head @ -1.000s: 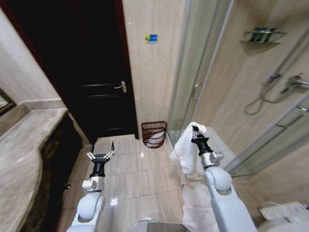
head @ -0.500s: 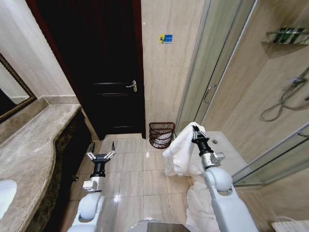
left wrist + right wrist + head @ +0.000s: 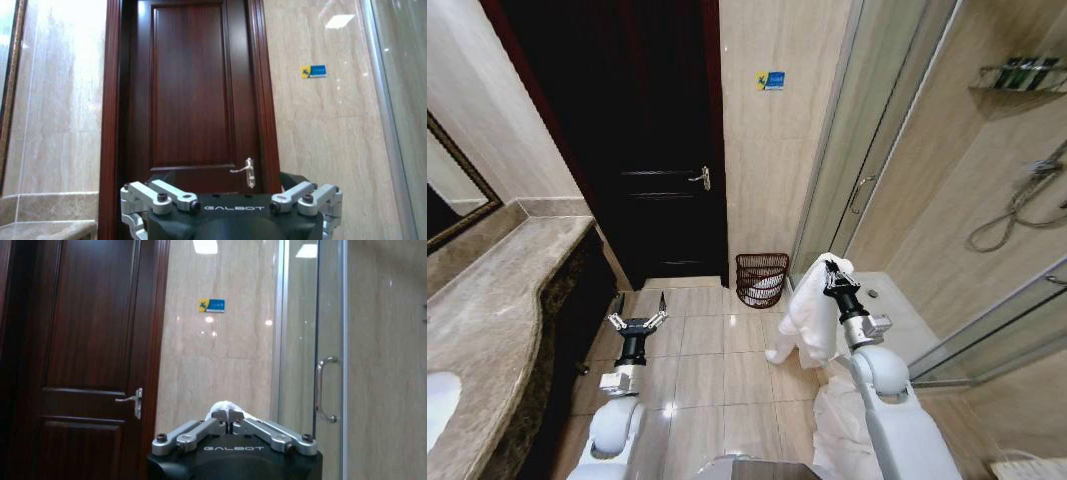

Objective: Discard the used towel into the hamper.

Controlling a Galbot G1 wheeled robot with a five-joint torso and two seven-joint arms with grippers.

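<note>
Where the pale floor tiles (image 3: 712, 350) meet the far wall, the hamper (image 3: 762, 279) stands on the floor in the corner between the dark wooden door (image 3: 642, 140) and the glass shower door (image 3: 852, 150), with something white lying inside it. A marble counter (image 3: 487, 330) runs along the robot's left side beneath a framed mirror (image 3: 452, 190), and a small blue sign (image 3: 769, 80) is fixed to the beige wall tiles above the hamper. Behind the glass a shower hose (image 3: 1007, 215) hangs on the wall under a wire shelf (image 3: 1017, 78). The right gripper (image 3: 830, 272) is raised in front of the robot, its fingers clenched on the top of the towel (image 3: 812, 320), which hangs down in folds to near the floor, short of the hamper and to the right of it; the right wrist view shows the fingertips pressed together on a tuft of white cloth (image 3: 227, 410). More white cloth (image 3: 842, 420) lies on the floor beside the right arm. The left gripper (image 3: 637, 318) is held raised above the tiles with its fingers spread apart and nothing between them. Compared with half a second ago the room sits the same in the head view, and the towel's lower folds have drawn in closer under the right gripper, hanging narrower than before.
</note>
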